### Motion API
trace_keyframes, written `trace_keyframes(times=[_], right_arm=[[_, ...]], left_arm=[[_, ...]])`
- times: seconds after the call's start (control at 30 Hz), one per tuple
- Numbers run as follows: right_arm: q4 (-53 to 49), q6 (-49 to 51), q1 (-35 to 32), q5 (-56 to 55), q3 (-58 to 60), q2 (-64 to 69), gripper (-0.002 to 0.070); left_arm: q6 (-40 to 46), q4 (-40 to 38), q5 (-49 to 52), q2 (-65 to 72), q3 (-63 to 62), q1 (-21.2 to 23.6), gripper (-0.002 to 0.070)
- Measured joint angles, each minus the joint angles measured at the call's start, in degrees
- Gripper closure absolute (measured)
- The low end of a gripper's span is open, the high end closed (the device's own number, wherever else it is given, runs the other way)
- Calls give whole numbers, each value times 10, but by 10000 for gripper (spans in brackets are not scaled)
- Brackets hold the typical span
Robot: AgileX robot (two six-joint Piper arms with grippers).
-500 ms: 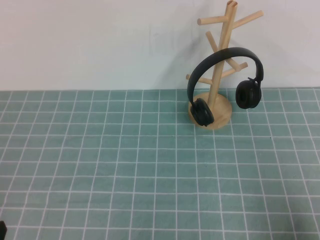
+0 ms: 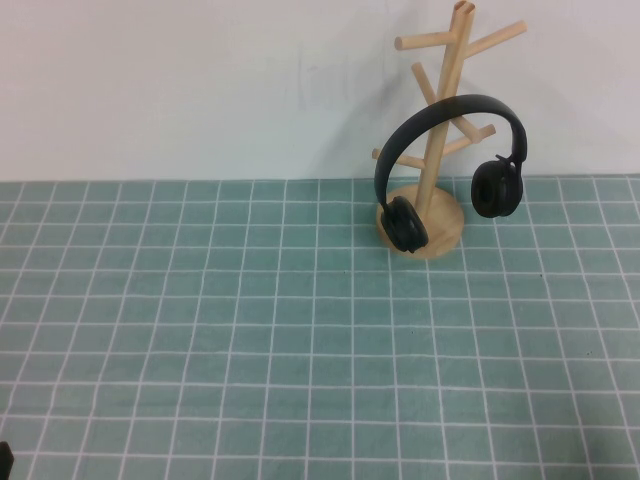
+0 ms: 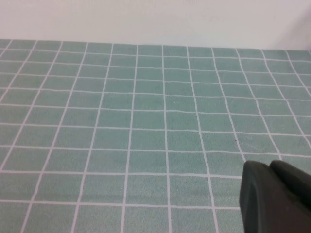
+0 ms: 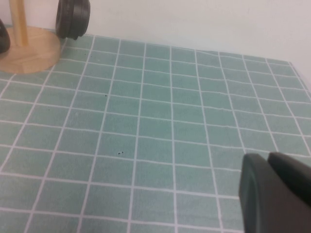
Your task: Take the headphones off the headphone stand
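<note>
The black headphones (image 2: 450, 108) hang by their headband on a peg of the light wooden headphone stand (image 2: 447, 60) at the back of the table, just right of centre. One ear cup (image 2: 405, 224) rests in front of the round base (image 2: 447, 228); the other (image 2: 496, 187) hangs to its right. The right wrist view shows the base (image 4: 29, 51) and an ear cup (image 4: 72, 17) far from my right gripper (image 4: 268, 158), which is shut and empty above the cloth. My left gripper (image 3: 269, 166) is shut and empty over bare cloth, with the stand out of its view.
A green cloth with a white grid (image 2: 300, 330) covers the table. A white wall (image 2: 200, 80) stands right behind the stand. A small dark piece of the left arm (image 2: 4, 460) shows at the near left corner.
</note>
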Motion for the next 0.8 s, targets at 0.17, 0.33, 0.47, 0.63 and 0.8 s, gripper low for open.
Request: trace_keyframes(times=[0.17, 0.33, 0.47, 0.63, 0.8], right_arm=[[0, 0, 0, 0, 0, 0, 685], [0, 0, 0, -12, 0, 0, 685], [-1, 0, 0, -95, 2, 0, 685], [-2, 0, 0, -299, 2, 0, 685], [-6, 0, 0, -455, 2, 0, 685]], left_arm=[[0, 0, 0, 0, 0, 0, 679], [0, 0, 0, 0, 0, 0, 679], [0, 0, 0, 0, 0, 0, 679], [0, 0, 0, 0, 0, 0, 679], [0, 0, 0, 0, 0, 0, 679]])
